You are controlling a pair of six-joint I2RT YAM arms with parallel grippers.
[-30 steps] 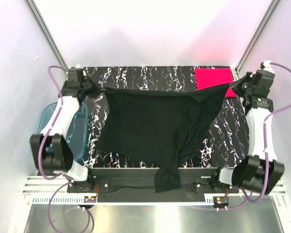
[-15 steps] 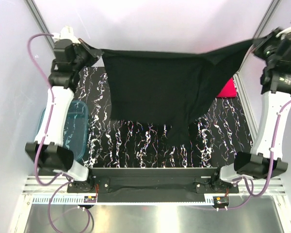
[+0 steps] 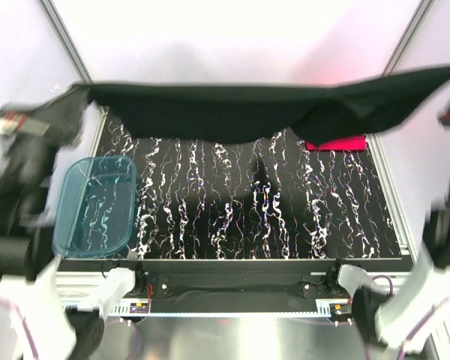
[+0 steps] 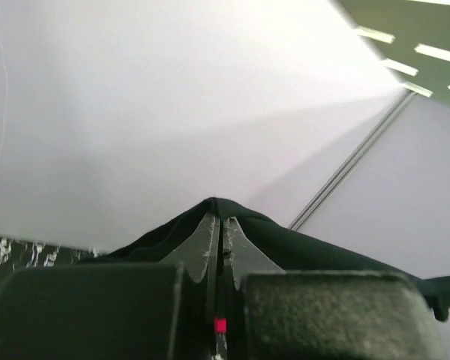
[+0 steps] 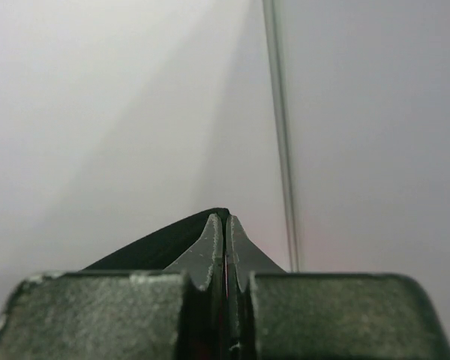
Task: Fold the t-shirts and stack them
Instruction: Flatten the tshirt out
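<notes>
**Q:** First entry, the grippers?
**A:** Left gripper (image 4: 219, 225): closed tight on a corner of the black t-shirt (image 3: 232, 112). Right gripper (image 5: 225, 223): likewise clamped, with black cloth pinched at the opposite end.

**Q:** Where is that shirt?
**A:** Raised and stretched as a band between the two grippers, above the far edge of the table (image 3: 247, 225). None of it appears to rest on the marbled top. The overhead view is blurred at both ends.

**Q:** Other stock?
**A:** Pink-red t-shirt (image 3: 337, 142): folded, in the far right corner, partly hidden behind the black one. Translucent blue tub (image 3: 94, 199): near left, well apart.

**Q:** Progress?
**A:** By my reckoning, one shirt is folded. The black one is unfolded and unstacked, so laying flat, folding and stacking remain.
</notes>
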